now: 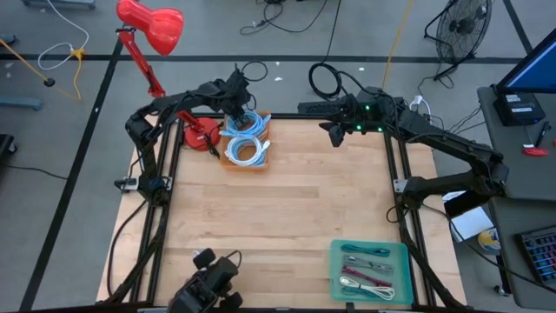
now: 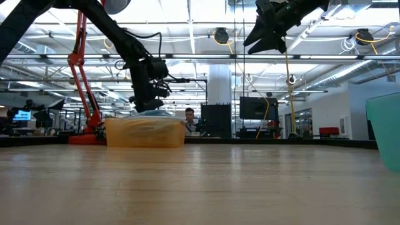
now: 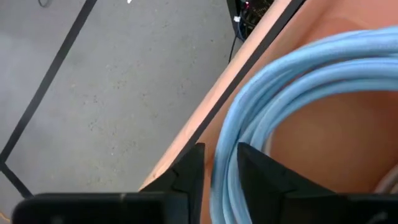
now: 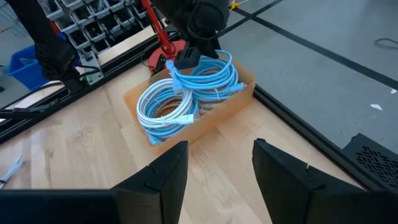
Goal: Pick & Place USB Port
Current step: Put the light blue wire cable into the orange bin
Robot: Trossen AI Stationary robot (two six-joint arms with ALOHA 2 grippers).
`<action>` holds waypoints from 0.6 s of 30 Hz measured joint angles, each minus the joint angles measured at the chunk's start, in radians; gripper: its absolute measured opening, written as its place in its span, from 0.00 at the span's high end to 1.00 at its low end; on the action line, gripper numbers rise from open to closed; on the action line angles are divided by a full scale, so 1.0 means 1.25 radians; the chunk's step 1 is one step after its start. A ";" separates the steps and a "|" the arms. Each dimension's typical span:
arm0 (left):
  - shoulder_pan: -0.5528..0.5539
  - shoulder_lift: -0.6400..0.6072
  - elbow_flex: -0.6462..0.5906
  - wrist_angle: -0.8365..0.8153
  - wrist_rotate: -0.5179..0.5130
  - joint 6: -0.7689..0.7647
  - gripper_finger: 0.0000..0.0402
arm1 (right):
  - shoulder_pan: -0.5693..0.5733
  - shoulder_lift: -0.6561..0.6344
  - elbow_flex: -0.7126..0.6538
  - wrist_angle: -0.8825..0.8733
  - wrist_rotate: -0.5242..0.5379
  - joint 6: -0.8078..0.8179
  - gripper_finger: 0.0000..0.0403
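Observation:
An orange box [image 1: 263, 162] sits at the table's far left part and holds two coiled cables: a light blue coil [image 1: 248, 124] and a paler blue-white coil [image 1: 245, 153] nearer me. My left gripper [image 1: 237, 111] reaches down into the box's far end and is opening around the light blue coil [image 4: 211, 78]. My right gripper [image 1: 334, 135] hangs open in the air over the table's far edge, right of the box, and touches nothing. The right wrist view looks at the box [image 4: 214, 121] past its spread fingers. My left gripper [image 3: 221, 177] has strands of the light blue coil [image 3: 225, 163] loose between its two fingers, at the coil's far edge beside the box's far wall. The fingers [image 4: 185, 61] come from above, pointing down. The coil lies in the box, resting on the other cables.
A red desk lamp [image 1: 149, 26] stands with its base [image 1: 198, 135] just left of the box. A teal tray [image 1: 334, 261] with several cables lies at the near right corner. Bare wood lies between box and tray. A black device [image 1: 208, 283] sits at the near edge.

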 joint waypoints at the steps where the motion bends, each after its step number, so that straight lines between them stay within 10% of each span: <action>1: -0.002 -0.003 0.000 -0.003 -0.004 -0.003 0.74 | 0.000 0.000 0.000 0.000 0.000 0.001 0.58; 18: -0.029 -0.207 0.001 -0.260 0.246 0.150 0.84 | 0.000 0.000 0.000 0.027 0.000 0.000 0.58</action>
